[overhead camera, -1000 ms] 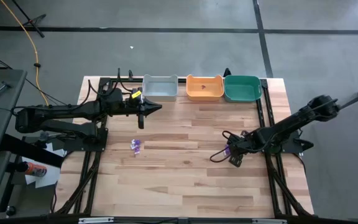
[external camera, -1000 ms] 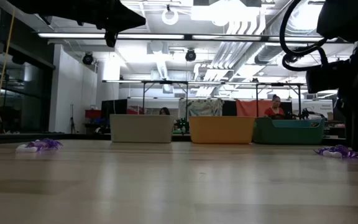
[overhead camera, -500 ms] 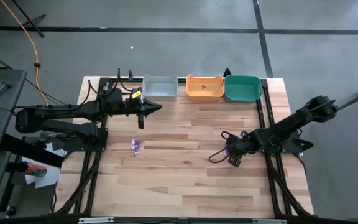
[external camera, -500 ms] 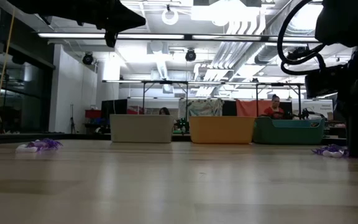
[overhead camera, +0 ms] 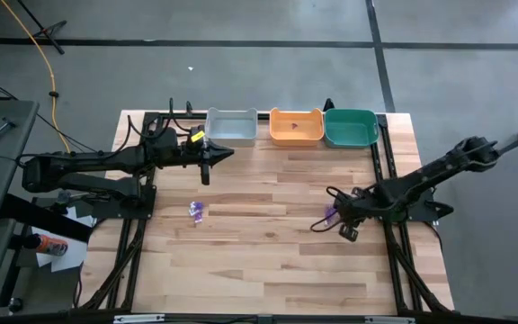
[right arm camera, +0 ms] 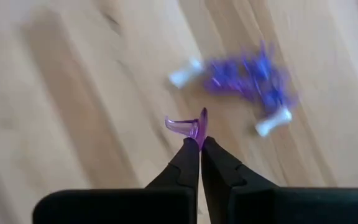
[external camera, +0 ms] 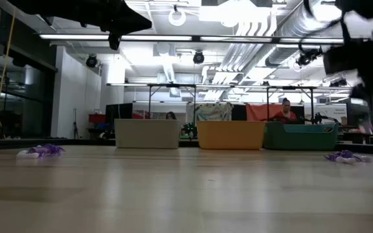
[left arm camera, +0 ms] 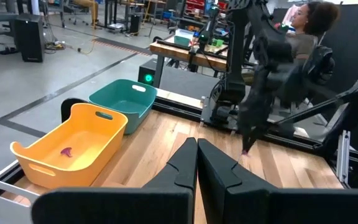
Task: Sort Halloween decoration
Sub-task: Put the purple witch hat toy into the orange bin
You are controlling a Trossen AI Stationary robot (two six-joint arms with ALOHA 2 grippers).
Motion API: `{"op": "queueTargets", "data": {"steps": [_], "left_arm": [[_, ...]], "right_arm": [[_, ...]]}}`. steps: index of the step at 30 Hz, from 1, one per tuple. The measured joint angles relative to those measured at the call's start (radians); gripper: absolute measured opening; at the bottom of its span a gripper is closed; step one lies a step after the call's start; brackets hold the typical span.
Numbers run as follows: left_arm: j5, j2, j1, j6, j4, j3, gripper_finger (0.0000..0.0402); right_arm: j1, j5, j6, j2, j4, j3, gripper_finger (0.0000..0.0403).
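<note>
Three bins line the table's [overhead camera: 268, 270] far edge: a grey bin [overhead camera: 231, 126], an orange bin [overhead camera: 296, 125] with one small purple piece [left arm camera: 66, 151] on its floor, and a teal bin [overhead camera: 350, 127]; nothing shows in the grey and teal ones. The right gripper [right arm camera: 200, 140], raised above the boards, pinches a purple trinket [right arm camera: 187, 126] at its fingertips. Just beyond them lies a purple heap [right arm camera: 248, 79]; another heap [overhead camera: 196, 210] lies well off toward the left arm. The left gripper [left arm camera: 197, 151], closed on nothing, hovers near the grey bin. Bare wood lies between.

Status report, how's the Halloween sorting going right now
Right gripper shut on a purple trinket, above its pile. Left gripper shut, empty, near the bins. Nothing in the way.
</note>
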Motion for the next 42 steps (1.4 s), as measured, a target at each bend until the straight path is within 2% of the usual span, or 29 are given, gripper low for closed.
{"op": "queueTargets", "data": {"steps": [3,7,15,19,23,29,35,42], "left_arm": [[0.000,0.000,0.000,0.000,0.000,0.000,0.0000],[0.001,0.000,0.000,-0.001,0.020,-0.001,0.0000],[0.020,0.000,0.000,0.000,0.164,-0.001,0.0000],[0.021,0.000,0.000,-0.008,0.217,-0.001,0.0000],[0.045,0.000,-0.002,-0.026,0.242,-0.001,0.0000],[0.138,0.000,-0.002,-0.068,0.237,-0.001,0.0000],[0.136,0.000,-0.001,-0.069,0.234,-0.001,0.0000],[0.135,0.000,0.000,-0.070,0.233,-0.001,0.0000]], "right_arm": [[-0.026,0.001,-0.101,-0.046,0.038,0.051,0.0001],[-0.123,0.022,-0.218,-0.039,0.167,0.094,0.0001],[-0.379,0.025,-0.447,0.096,0.791,0.104,0.0000],[-0.474,-0.052,-0.475,0.172,1.119,0.104,0.0000],[-0.535,-0.135,-0.470,0.211,1.322,0.105,0.0000],[-0.567,-0.199,-0.521,0.211,1.270,0.180,0.0000],[-0.582,-0.222,-0.609,0.212,1.050,0.258,0.0000],[-0.585,-0.234,-0.604,0.211,1.049,0.263,0.0000]]}}
